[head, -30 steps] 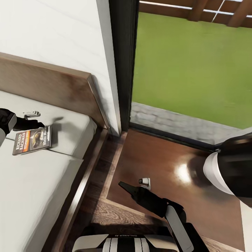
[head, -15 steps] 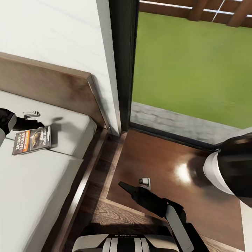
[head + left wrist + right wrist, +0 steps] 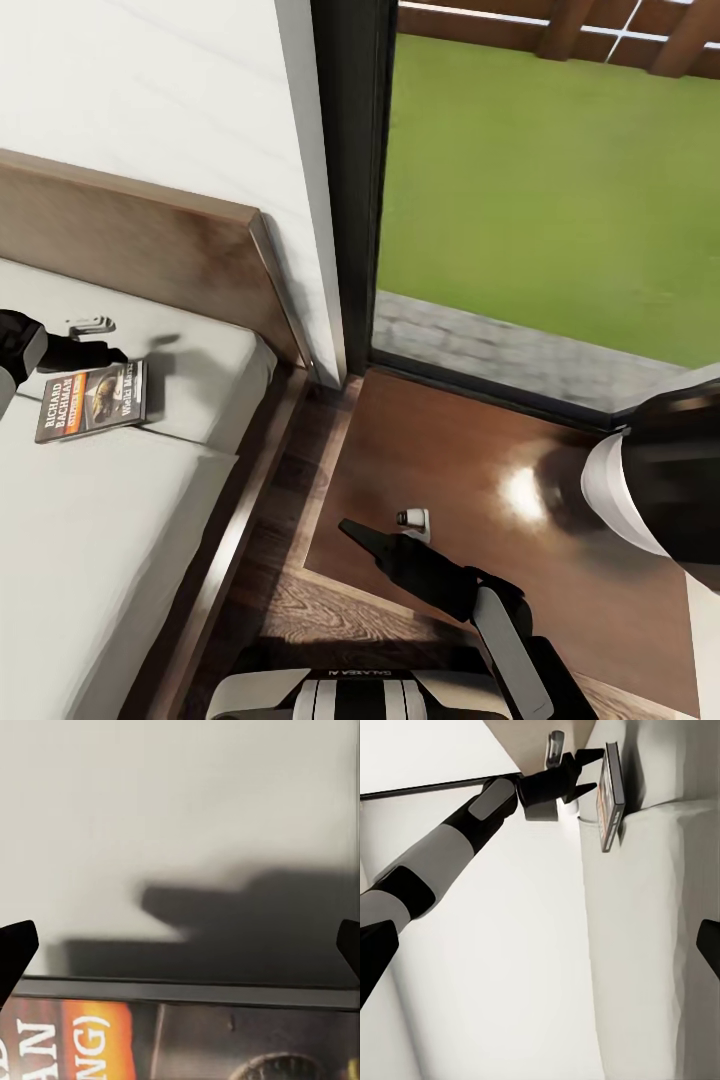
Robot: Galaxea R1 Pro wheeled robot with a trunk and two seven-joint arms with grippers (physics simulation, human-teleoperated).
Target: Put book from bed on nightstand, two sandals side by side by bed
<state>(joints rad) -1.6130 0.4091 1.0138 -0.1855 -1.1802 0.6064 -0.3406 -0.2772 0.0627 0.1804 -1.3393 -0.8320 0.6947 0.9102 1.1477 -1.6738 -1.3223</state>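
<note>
Right now: your left tool sits at the book on the bed; right tool hangs low by the nightstand.

Nearest you, the right tool points over the wood floor at the nightstand's front-left corner, its fingers spread wide at the edges of the right wrist view. Just beyond it a small white gadget sits on the glossy nightstand top. Further left, the book lies flat on the grey mattress w/ its cover up, near the headboard. Your left tool is just past the book's far edge, fingers wide apart and gripping nothing; can't tell if it touches the book. Another small white gadget lies on the mattress just behind that tool. Beyond: window, green lawn.
</note>
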